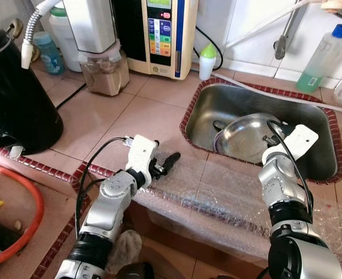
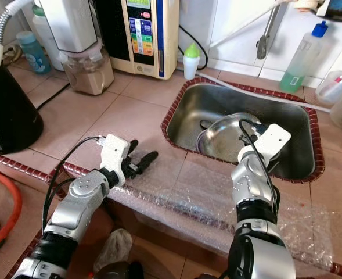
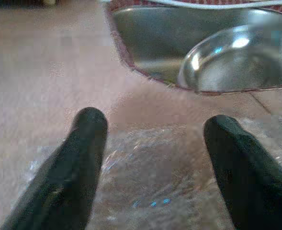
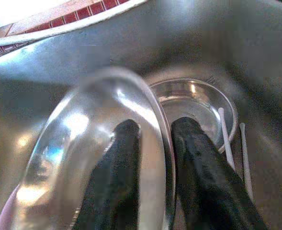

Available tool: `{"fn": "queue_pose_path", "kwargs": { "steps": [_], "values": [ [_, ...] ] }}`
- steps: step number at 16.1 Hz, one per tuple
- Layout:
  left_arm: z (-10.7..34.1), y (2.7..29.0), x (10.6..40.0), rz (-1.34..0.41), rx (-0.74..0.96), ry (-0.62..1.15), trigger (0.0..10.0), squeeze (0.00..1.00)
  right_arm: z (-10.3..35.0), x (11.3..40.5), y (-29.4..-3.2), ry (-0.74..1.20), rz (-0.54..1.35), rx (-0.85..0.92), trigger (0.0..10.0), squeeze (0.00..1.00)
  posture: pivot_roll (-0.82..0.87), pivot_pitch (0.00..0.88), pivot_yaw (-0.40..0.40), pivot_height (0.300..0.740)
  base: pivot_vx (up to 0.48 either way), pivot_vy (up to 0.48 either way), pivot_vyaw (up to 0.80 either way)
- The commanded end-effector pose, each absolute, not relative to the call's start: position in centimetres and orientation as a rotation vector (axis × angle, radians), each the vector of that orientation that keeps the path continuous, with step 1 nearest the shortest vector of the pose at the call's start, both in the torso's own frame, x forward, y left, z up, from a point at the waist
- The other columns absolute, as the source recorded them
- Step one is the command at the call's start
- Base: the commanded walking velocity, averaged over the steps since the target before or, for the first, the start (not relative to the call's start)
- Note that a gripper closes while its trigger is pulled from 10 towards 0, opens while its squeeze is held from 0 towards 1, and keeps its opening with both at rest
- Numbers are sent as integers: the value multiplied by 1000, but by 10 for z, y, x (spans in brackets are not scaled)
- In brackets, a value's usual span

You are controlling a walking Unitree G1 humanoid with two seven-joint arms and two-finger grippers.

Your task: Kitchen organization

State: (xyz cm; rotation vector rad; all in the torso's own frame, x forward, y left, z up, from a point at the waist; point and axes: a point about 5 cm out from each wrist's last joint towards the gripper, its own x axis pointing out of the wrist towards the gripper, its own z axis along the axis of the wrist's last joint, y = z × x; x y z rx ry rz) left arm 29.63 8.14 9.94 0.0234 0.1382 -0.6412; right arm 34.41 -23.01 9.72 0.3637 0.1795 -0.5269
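- Eye views: shiny round steel bowl (image 1: 243, 136) tilted in the sink (image 1: 217, 104), its rim between the right gripper (image 4: 152, 127) jaws.
- Left gripper (image 3: 152, 129) jaws apart over bubble wrap (image 1: 217, 192) on tiled worktop (image 1: 124, 110).
- Right wrist: jaws clamp the thin curved rim.

Two silver metal arms with black ribbed wrist joints. White plastic wrist housings. Thin black cables loop over each forearm. Left gripper (image 1: 169, 161) and right gripper (image 4: 152, 132): two long matte-black rounded fingers each.

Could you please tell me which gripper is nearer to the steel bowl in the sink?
Right gripper: its fingers straddle the steel bowl rim. Left gripper hovers over the countertop beside the sink.
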Motion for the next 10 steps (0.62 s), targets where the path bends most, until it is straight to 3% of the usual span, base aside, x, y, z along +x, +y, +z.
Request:
{"fn": "queue_pose_path", "kwargs": {
  "steps": [1,10],
  "values": [
    [105,79,293,-662,48,111,10000,1000,83,339,-226,226,-493,343,10000,1000,-45,5,45,740,0,0,0],
    [124,92,280,-440,85,-35,10000,1000,73,309,-219,92,-282,8,10000,1000,-22,0,41,740,0,0,0]
  ]
}}
